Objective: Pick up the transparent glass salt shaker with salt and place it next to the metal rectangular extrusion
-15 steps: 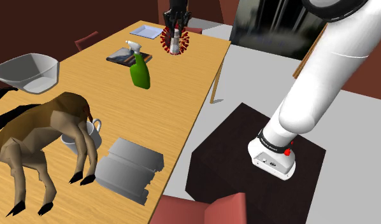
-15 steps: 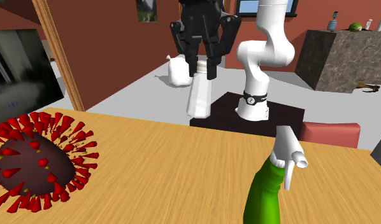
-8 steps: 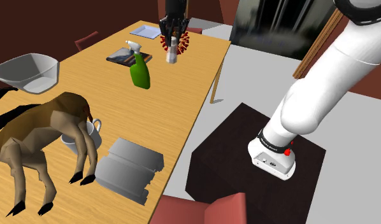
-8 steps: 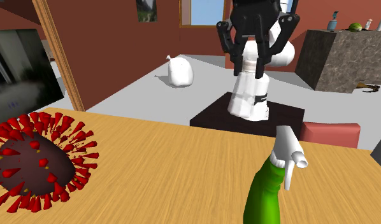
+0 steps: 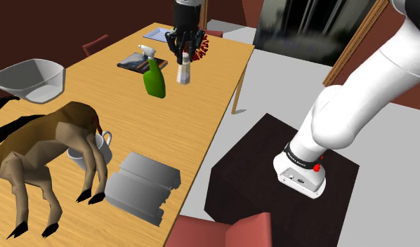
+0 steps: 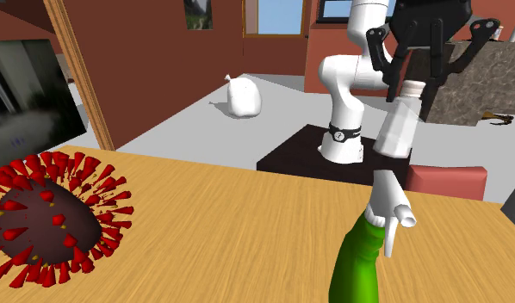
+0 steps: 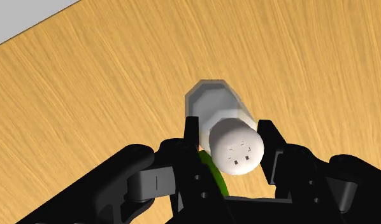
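Observation:
My gripper is shut on a pale, see-through salt shaker with a white cap, holding it by the top so that it hangs above the wooden table. In the wrist view the two black fingers clasp the shaker just under its cap. The second exterior view has the shaker hanging from the gripper above a green spray bottle. The grey ribbed metal extrusion lies at the table's near end, far from the gripper.
The green spray bottle stands just to the shoulder view's left of the shaker. Behind it are a red spiky ball, a dark tray and a plate. A brown horse figure, a mug and a bowl flank the extrusion.
The gripper has carried the shaker away from the spiky ball, toward the shoulder view's left and nearer; in the second exterior view it has moved to the right.

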You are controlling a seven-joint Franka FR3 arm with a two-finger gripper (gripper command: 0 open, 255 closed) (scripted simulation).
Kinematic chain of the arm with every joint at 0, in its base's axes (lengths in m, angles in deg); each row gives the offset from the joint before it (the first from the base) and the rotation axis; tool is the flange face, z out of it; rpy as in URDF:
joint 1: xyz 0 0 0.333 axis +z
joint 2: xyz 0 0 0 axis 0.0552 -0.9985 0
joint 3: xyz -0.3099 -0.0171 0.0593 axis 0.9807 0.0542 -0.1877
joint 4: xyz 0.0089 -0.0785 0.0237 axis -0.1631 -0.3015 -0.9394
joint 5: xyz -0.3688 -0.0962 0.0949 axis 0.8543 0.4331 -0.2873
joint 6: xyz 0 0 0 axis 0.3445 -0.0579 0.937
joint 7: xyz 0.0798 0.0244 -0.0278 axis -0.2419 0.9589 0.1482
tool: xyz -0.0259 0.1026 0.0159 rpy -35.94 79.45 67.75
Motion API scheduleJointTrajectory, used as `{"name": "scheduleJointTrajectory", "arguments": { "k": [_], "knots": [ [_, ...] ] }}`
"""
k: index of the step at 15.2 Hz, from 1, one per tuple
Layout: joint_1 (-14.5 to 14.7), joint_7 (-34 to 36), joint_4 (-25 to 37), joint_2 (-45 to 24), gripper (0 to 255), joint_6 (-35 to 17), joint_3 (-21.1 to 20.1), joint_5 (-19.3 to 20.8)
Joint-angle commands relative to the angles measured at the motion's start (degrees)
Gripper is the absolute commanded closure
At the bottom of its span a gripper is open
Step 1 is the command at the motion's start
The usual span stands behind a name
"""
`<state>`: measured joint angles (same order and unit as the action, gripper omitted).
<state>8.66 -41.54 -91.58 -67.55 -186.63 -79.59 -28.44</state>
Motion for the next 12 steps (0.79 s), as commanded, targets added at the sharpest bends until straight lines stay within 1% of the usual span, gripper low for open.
{"name": "scheduleJointTrajectory", "arguments": {
  "k": [1,6,12],
  "knots": [
    [1.2,2.6,-1.9,1.7,255,-0.3,-1.6,-0.4],
    [4.0,9.2,-4.0,4.0,255,-0.7,-5.8,-1.6],
    [7.3,17.4,-4.3,4.9,255,-1.1,-11.3,-2.9]
  ]
}}
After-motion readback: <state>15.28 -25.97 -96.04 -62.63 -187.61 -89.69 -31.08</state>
